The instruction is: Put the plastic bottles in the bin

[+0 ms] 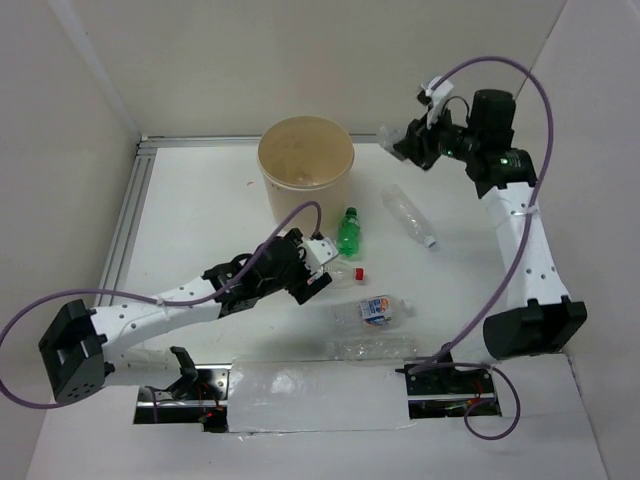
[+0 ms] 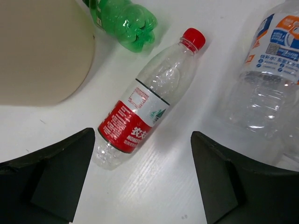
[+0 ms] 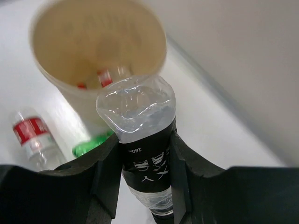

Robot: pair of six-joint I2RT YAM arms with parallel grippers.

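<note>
at the far right, beside the bin, the right gripper clamps a black-labelled bottle: the carry looks in hand, and next it must swing left over the opening and let go. the left gripper hangs wide open over a red-capped bottle lying mid-table.

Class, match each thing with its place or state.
1. clear plastic bottle with black label
2. clear plastic bottle with red label and red cap
3. green plastic bottle
4. round beige bin

a. beside the bin
b. holds a red-labelled bottle
c. clamped in the right gripper
d. lying between the jaws of the open left gripper

Pairs: 1-c, 2-d, 3-a, 4-b
</note>
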